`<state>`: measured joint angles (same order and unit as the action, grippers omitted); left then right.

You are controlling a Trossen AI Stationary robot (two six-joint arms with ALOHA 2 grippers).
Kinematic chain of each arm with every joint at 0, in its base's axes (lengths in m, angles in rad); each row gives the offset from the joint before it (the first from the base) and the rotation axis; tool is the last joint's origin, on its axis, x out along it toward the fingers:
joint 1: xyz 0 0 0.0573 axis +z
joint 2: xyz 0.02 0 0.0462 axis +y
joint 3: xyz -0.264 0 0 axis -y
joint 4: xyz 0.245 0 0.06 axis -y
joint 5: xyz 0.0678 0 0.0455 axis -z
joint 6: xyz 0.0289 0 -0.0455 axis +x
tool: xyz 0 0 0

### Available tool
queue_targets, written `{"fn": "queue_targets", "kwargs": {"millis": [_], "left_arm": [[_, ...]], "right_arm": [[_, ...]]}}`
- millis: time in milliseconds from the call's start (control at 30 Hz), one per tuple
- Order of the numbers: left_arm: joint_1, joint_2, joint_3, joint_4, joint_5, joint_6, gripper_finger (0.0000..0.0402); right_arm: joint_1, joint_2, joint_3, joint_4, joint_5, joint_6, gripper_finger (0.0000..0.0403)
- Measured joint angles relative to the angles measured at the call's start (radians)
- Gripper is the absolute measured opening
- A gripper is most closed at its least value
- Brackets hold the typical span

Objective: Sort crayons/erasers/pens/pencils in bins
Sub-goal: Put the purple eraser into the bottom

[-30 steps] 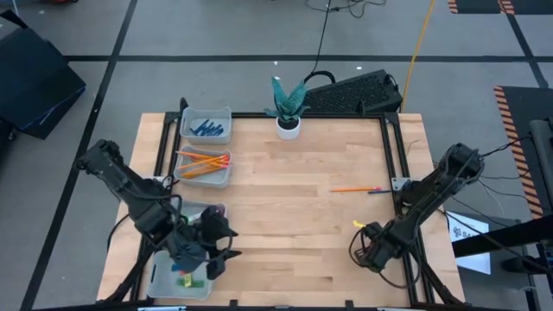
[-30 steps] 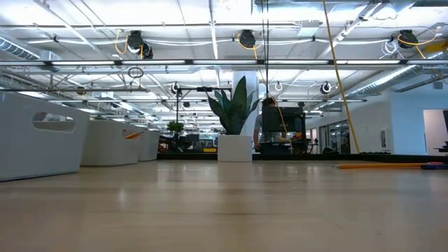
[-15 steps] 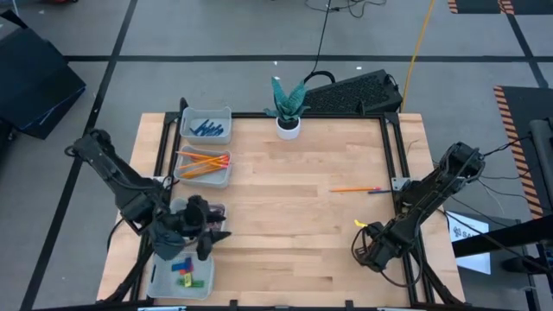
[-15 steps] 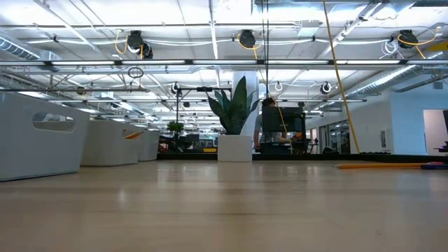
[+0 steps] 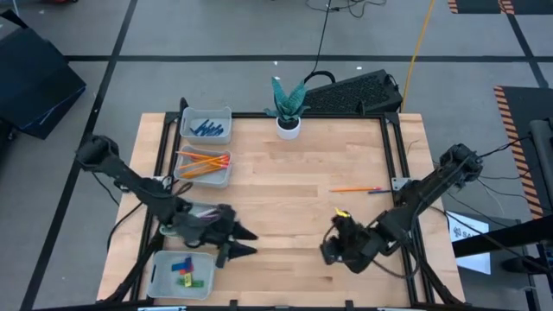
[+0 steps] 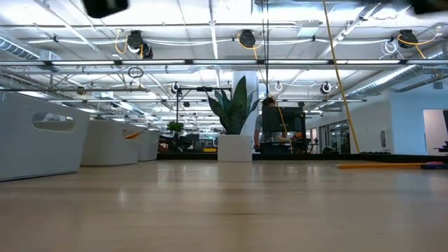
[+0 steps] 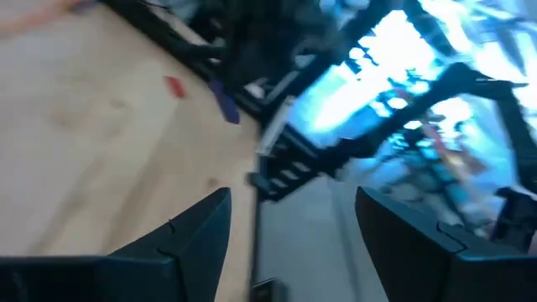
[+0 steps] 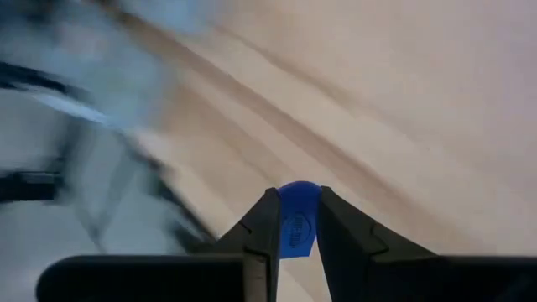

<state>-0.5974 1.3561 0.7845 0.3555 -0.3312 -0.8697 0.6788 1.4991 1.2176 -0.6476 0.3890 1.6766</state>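
Note:
My right gripper [image 5: 331,249] hovers over the table's near right part, shut on a small blue eraser [image 8: 296,220]. My left gripper [image 5: 244,242] stands open over the wood, just right of the bins, with nothing between its fingers [image 7: 201,231]. Four pale bins line the left edge. The far one [image 5: 207,126] holds pens and the one in front of it [image 5: 204,167] holds pencils. My left arm partly covers the third [image 5: 197,214]. The near one [image 5: 180,275] holds coloured erasers. One pencil [image 5: 352,188] and one pen [image 5: 378,191] lie flat on the table near the right edge. My right gripper pinches the blue eraser [image 8: 297,210] between its two fingertips [image 8: 262,225]. The eraser's rounded end sticks out past the tips. It is lifted clear of the table.
A white plant pot [image 5: 288,127] stands at the middle of the far edge. A black frame [image 5: 390,155] runs along the table's right side. Bare wood [image 5: 285,216] lies between the two grippers.
My left gripper has left the near bin, first going toward the far edge, then toward the table's right, onto the open wood. My right gripper has swung from the right edge toward the table's left.

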Motion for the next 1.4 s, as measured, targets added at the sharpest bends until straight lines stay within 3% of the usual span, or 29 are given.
{"fn": "queue_targets", "kwargs": {"millis": [167,267,333,533,700,1033,1267,1400], "left_arm": [[0.098,0.102,0.000,0.208,0.226,-0.011,0.0276],[0.148,0.139,0.000,0.337,0.374,-0.024,0.0306],[0.175,0.151,0.000,0.421,0.463,-0.026,0.0324],[0.247,0.149,0.011,0.582,0.545,-0.005,0.0340],[0.279,0.148,0.066,0.571,0.573,0.008,0.0308],[0.284,0.150,0.146,0.570,0.638,0.050,0.0182],[0.286,0.151,0.147,0.545,0.638,0.062,0.0035],[0.286,0.150,0.149,0.516,0.638,0.057,0.0021]], "right_arm": [[-0.085,-0.002,0.065,0.444,0.204,-0.612,0.0055],[-0.098,0.001,0.064,0.709,0.198,-0.964,0.0055],[-0.106,-0.001,0.064,0.814,0.151,-1.087,0.0055],[-0.124,0.007,0.064,0.897,0.078,-1.222,0.0055],[-0.157,0.017,0.064,0.984,0.024,-1.314,0.0055],[-0.199,0.019,0.064,0.988,-0.036,-1.334,0.0055],[-0.199,0.018,0.065,0.984,-0.035,-1.349,0.0055],[-0.199,0.018,0.064,0.976,-0.042,-1.331,0.0085]]}}
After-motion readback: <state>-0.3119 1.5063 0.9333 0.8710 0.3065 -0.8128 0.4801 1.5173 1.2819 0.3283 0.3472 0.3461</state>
